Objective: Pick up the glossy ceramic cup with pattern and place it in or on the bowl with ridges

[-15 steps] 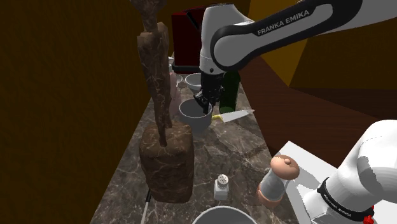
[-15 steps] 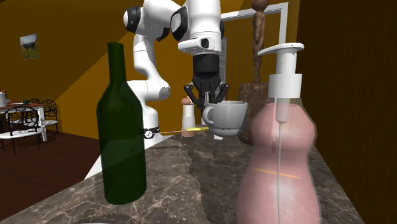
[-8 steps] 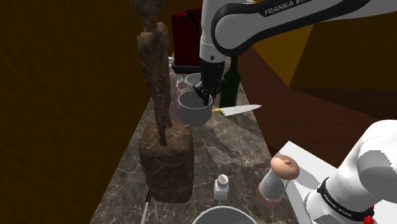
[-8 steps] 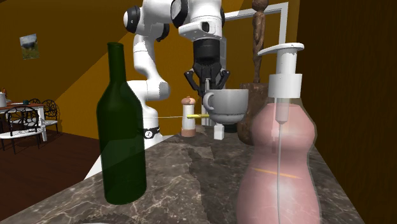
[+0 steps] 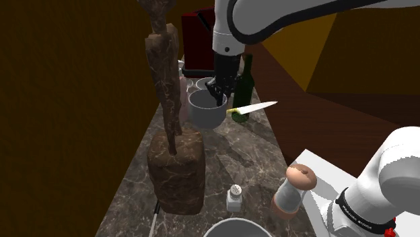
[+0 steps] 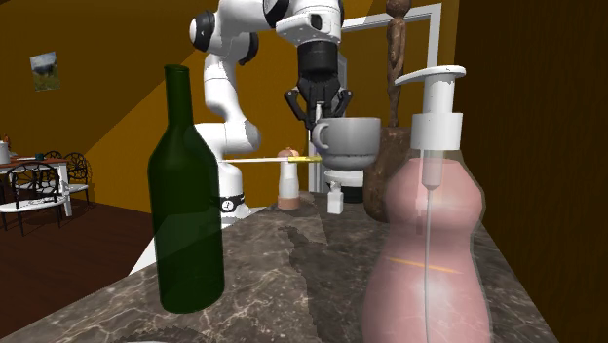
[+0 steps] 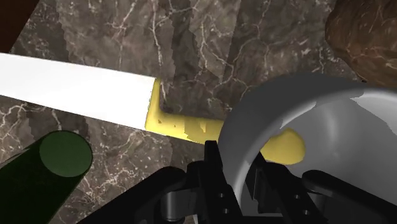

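My gripper (image 5: 217, 94) is shut on the rim of a plain grey-white cup (image 5: 205, 111) and holds it in the air above the marble counter (image 5: 235, 155). The handle side of the cup (image 6: 348, 141) faces the second exterior view's left, under the gripper (image 6: 320, 115). In the wrist view the fingers (image 7: 213, 167) pinch the cup's wall (image 7: 305, 121). A knife (image 5: 254, 107) with a white blade and yellow handle (image 7: 184, 126) hangs off the counter against the cup. A small white bowl (image 5: 201, 84) sits just behind the cup; I cannot make out ridges on it.
A green bottle (image 5: 246, 84) stands close beside the cup. A tall brown sculpture (image 5: 176, 161) rises on the shoulder view's left. Nearer the stand are a salt shaker (image 5: 234, 198), a pepper mill (image 5: 293, 188) and a second white bowl (image 5: 233, 227). A pink soap dispenser (image 6: 424, 224) stands nearby.
The gripper has risen with the cup, lifting it clear of the counter. The knife has come up with the cup and now hangs level with it.
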